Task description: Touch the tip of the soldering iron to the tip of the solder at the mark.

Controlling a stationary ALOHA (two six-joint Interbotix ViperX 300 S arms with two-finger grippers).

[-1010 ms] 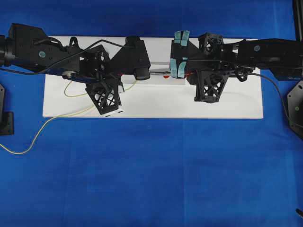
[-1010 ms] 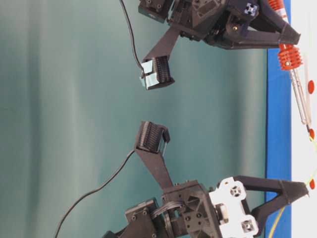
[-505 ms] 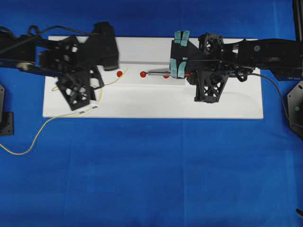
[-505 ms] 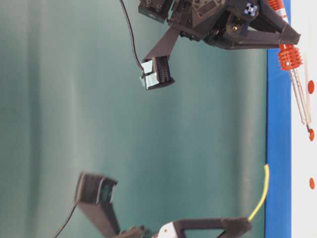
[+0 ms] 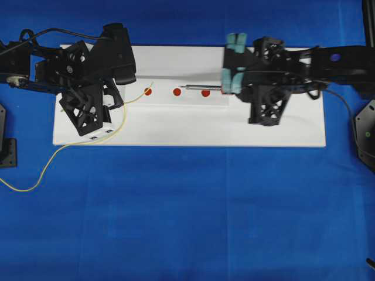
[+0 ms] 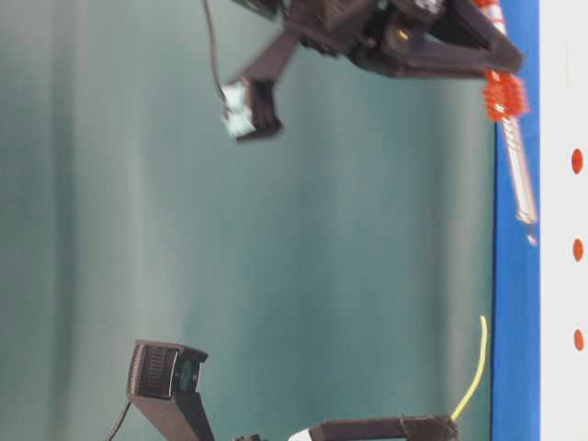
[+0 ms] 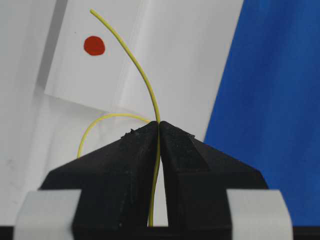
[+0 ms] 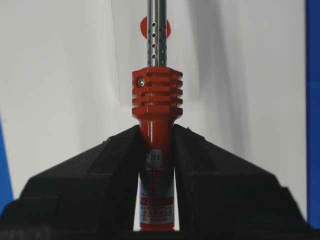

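Two grippers: left gripper (image 7: 159, 131), right gripper (image 8: 156, 135). One soldering iron (image 8: 156, 107). One solder (image 7: 134, 59) wire. Three red dots (image 5: 177, 92) in the overhead view. One white board (image 5: 187, 130). One blue cloth (image 5: 193, 211).

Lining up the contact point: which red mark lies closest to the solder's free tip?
The leftmost red mark of the three on the white board; the solder tip ends just beside it.

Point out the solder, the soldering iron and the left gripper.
solder (image 7: 131, 55), left wrist view, on the free yellow stretch above the jaws.
soldering iron (image 8: 156, 95), right wrist view, on the ribbed red collar.
left gripper (image 7: 159, 126), left wrist view, where the shut fingertips meet.
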